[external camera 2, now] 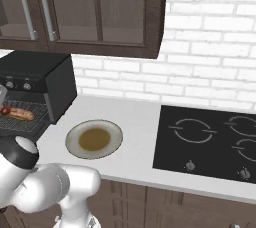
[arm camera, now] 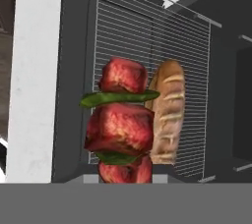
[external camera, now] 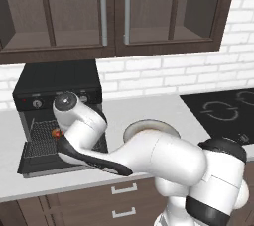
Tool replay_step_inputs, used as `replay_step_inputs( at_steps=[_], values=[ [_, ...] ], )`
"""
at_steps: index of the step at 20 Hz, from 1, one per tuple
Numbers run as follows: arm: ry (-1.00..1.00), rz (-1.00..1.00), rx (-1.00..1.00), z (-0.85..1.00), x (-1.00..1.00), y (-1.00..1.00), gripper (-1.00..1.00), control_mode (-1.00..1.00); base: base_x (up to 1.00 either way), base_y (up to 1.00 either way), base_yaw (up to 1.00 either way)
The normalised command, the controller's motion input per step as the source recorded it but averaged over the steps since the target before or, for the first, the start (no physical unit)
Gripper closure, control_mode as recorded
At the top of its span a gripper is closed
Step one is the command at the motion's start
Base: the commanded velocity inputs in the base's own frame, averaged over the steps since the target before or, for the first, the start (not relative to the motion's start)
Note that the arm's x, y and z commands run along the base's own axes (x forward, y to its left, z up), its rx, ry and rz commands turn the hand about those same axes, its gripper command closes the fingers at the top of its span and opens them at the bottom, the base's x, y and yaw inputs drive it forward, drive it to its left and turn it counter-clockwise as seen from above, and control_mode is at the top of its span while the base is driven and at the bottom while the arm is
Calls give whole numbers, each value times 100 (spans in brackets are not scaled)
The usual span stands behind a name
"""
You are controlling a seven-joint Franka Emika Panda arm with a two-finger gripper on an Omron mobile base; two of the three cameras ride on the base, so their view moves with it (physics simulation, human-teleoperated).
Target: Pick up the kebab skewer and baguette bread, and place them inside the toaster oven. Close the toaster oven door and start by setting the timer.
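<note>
Baguette bread [arm camera: 167, 112] already lies on the wire rack [arm camera: 147, 46] inside the toaster oven [external camera: 57, 84]. Gripper [arm camera: 125, 181] pinches the kebab skewer [arm camera: 120, 125] above that rack, beside the loaf. Releasing it, shutting the toaster oven door [external camera: 37, 163] and setting the timer remain.

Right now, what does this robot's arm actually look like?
The arm is thick, rounded and glossy white, built of bulging tube-like segments. Dark grey-black bands and caps mark its joints, and one round grey cap tops a segment near the toaster oven. No cables or markings show.

Flat, even rendered light, soft shadows, no glare; hand view slightly soft close up.
</note>
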Motion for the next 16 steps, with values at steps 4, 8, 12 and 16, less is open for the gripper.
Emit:
replay_step_inputs(
  at_steps=[4, 8, 12, 16],
  values=[
    [0, 5, 0, -28, 54, 17, 100, -100, 0, 0, 0],
    [0, 4, 0, -28, 55, 10, 100, -100, 0, 0, 0],
    [3, 6, 0, -23, 34, 15, 100, -100, 0, 0, 0],
    [1, 5, 0, -29, 44, 10, 100, -100, 0, 0, 0]
  ],
)
